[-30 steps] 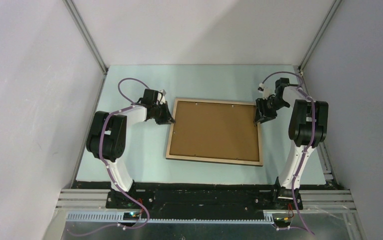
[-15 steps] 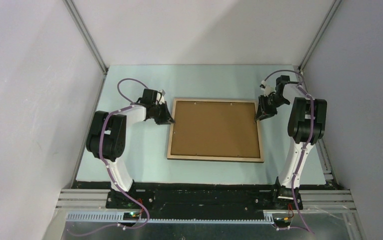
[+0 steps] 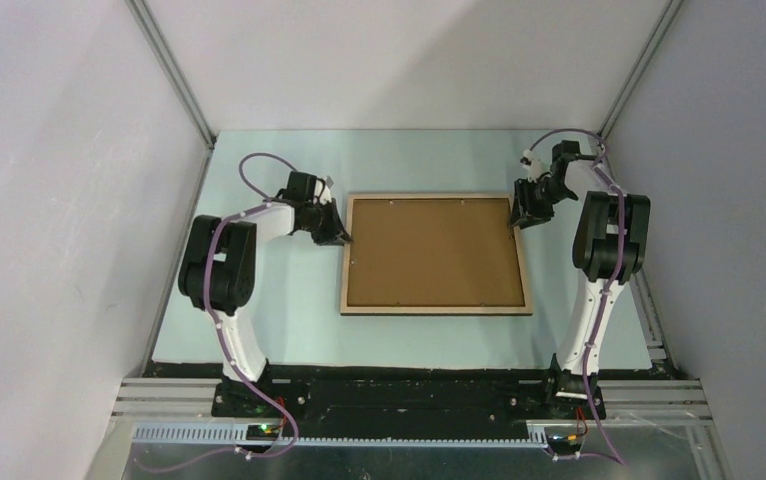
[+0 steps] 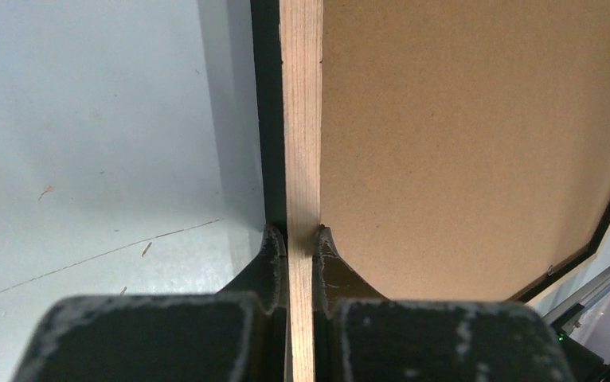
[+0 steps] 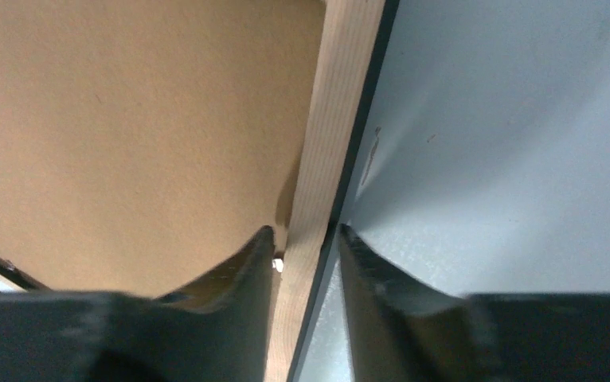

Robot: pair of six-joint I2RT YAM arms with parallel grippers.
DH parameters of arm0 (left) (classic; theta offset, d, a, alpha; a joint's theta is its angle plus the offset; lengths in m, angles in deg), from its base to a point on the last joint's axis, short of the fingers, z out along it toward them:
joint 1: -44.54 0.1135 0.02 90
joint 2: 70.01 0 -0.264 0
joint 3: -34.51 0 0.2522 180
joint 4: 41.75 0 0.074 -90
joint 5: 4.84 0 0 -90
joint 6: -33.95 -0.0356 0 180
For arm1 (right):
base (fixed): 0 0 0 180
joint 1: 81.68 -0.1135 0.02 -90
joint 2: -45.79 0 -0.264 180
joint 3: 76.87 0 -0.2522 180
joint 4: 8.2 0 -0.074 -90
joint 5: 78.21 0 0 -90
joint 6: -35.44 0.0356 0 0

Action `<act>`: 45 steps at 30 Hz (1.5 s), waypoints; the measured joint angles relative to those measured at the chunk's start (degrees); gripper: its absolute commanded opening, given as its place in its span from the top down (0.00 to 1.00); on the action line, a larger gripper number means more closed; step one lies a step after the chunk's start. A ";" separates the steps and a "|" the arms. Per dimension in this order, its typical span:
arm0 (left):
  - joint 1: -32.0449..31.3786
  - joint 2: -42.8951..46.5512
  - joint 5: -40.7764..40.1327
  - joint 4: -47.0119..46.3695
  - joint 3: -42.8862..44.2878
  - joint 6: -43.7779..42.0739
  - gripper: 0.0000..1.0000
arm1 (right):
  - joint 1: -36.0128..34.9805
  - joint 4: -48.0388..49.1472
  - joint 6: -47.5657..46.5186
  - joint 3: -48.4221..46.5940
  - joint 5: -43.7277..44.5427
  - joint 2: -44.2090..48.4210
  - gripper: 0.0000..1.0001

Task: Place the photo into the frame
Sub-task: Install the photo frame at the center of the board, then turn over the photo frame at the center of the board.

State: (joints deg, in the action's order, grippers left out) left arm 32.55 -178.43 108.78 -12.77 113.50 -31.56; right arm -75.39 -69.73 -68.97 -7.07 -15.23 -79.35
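Note:
The frame [image 3: 437, 311] lies back side up on the table, its light-wood rails around a brown hardboard backing panel [image 3: 434, 255]. My left gripper [image 3: 344, 240] is at the frame's left rail near its middle. In the left wrist view this left gripper [image 4: 302, 231] is shut on the wooden rail [image 4: 302, 119]. My right gripper [image 3: 517, 218] is at the right rail, short of the far corner. In the right wrist view this right gripper [image 5: 306, 231] is open and straddles the rail [image 5: 342, 95], with a small gap on the panel side. The photo is hidden.
The pale blue table mat [image 3: 279, 320] borders the frame on all sides. Grey enclosure walls rise to the left, right and back, with metal corner posts [image 3: 174, 75]. Both arm bases stand on the black strip at the near edge [image 3: 409, 395].
The frame has turned from skewed to square with the table edges. My right gripper has moved toward the back, along the frame's right rail. The left gripper keeps its hold.

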 measured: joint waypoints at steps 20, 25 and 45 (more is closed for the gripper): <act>-0.15 1.66 -1.07 1.97 0.57 -4.13 0.17 | -1.33 4.90 -2.95 15.78 -0.63 24.72 0.28; -0.15 5.35 -4.63 2.99 0.52 -6.56 0.08 | -6.36 5.25 -5.44 22.45 -0.20 31.39 0.26; -0.13 26.93 -13.20 5.40 -1.22 -21.00 0.05 | -43.80 8.22 -13.73 42.18 14.69 44.09 0.28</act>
State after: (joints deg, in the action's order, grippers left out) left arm 32.42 -151.50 95.57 -7.37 112.28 -52.57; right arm -119.20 -61.51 -82.70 35.11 -0.55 -35.26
